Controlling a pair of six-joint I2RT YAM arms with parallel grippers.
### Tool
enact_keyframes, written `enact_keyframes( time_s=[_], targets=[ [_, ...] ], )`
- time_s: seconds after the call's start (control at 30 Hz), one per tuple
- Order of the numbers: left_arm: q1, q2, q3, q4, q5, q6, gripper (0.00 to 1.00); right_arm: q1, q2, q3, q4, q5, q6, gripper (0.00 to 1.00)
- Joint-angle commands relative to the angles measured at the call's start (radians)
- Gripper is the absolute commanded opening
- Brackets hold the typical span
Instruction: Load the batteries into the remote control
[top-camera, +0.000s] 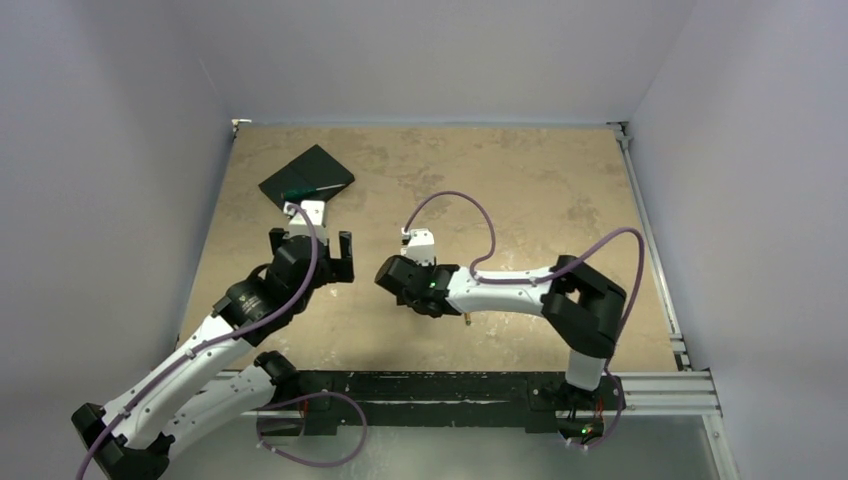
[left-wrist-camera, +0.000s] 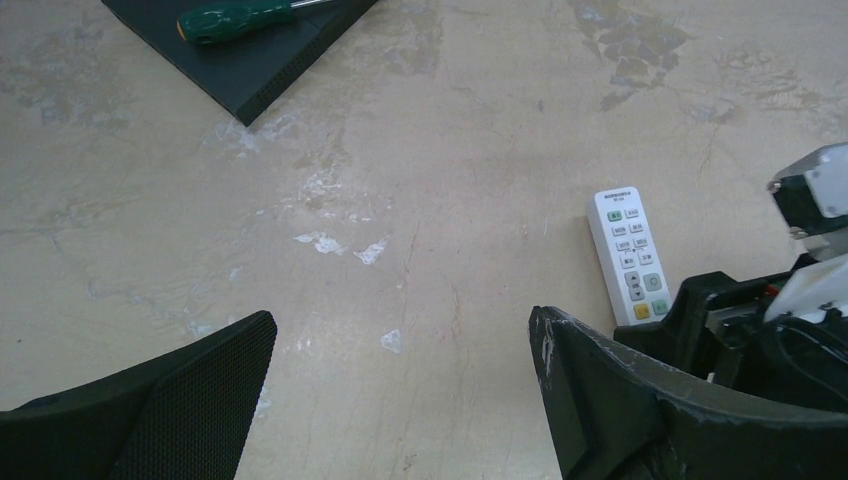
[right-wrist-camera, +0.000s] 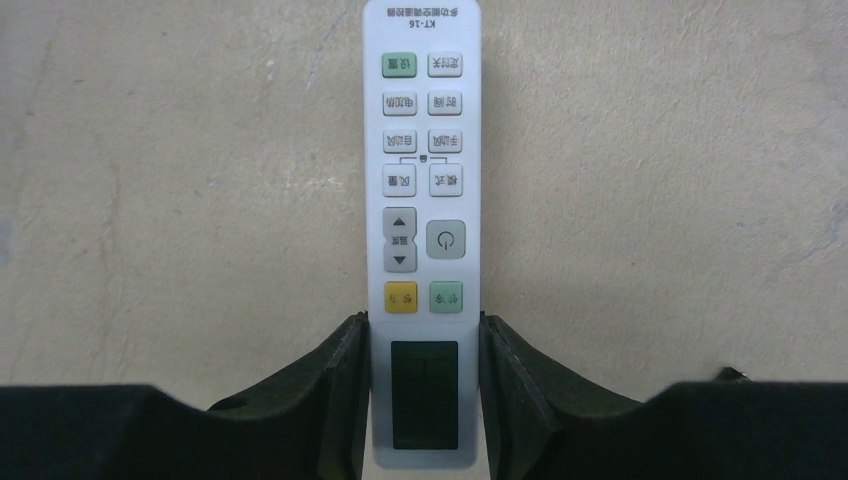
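Observation:
The white remote control (right-wrist-camera: 422, 150) lies face up with its buttons showing, and it also shows in the left wrist view (left-wrist-camera: 628, 255). My right gripper (right-wrist-camera: 422, 335) is shut on its display end, one finger against each long side. In the top view the right gripper (top-camera: 398, 275) hides the remote. One tiny battery (top-camera: 466, 321) with a gold tip lies on the table beside my right forearm; the other is out of view. My left gripper (top-camera: 312, 252) is wide open and empty above bare table (left-wrist-camera: 400, 330), to the left of the remote.
A flat black square pad (top-camera: 305, 175) lies at the far left with a green-handled screwdriver (top-camera: 310, 190) on it; both show in the left wrist view (left-wrist-camera: 250, 60) (left-wrist-camera: 235, 17). Walls close in the table on three sides. A metal rail (top-camera: 660, 385) runs along the near edge.

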Motion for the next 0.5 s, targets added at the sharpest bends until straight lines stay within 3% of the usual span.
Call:
enact_keyframes(
  time_s=[0.0, 0.23, 0.47],
  targets=[
    [0.004, 0.003, 0.026, 0.036, 0.053, -0.054, 0.99, 0.004, -0.147, -0.080, 0.115, -0.022, -0.050, 0.00],
    [0.004, -0.049, 0.009, 0.041, 0.173, -0.172, 0.99, 0.014, -0.328, -0.246, 0.230, -0.088, -0.089, 0.00],
    [0.003, -0.138, -0.051, 0.136, 0.379, -0.313, 0.99, 0.015, -0.546, -0.395, 0.355, -0.204, -0.093, 0.00]
  ],
)
